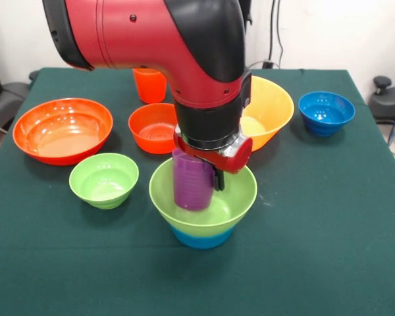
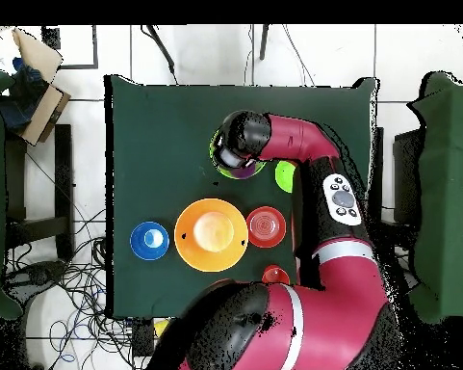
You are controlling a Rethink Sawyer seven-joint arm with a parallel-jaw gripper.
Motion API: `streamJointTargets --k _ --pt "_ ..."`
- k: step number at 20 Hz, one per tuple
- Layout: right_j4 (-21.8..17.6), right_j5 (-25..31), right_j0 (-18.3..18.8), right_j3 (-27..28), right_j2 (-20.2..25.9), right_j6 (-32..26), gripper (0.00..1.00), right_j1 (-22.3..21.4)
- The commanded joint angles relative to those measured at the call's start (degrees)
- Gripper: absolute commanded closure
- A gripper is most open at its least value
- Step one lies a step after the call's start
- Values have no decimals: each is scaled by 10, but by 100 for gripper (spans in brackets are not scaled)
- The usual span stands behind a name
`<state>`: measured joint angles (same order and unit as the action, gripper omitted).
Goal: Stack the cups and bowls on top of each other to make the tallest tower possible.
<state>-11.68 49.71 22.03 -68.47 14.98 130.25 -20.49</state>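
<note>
Purple cup (image 1: 192,181) held over the tower (image 1: 203,204)
Low centre: green bowl (image 1: 234,197) nested on blue bowl (image 1: 203,238); end effector (image 1: 207,172) gripped the cup inside it. Small green bowl (image 1: 104,179) sat left; red bowls and orange cup (image 1: 149,84) farther up the counter (image 1: 316,250)

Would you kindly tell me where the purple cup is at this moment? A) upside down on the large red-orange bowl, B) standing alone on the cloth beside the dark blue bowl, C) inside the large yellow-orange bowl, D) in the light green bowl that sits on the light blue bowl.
D: the purple cup stands within the light green bowl nested on the light blue bowl, directly beneath the pincer.
</note>
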Motion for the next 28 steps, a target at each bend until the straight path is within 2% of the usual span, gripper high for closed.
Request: streamJointTargets --k 1,9,22,28 --pt "1 81 9 18 49 -100 100 36" --pt "10 79 -2 21 53 -77 100 35" --pt "-5 126 -13 101 45 -91 100 58" --pt "-2 140 -14 112 48 -93 100 60"
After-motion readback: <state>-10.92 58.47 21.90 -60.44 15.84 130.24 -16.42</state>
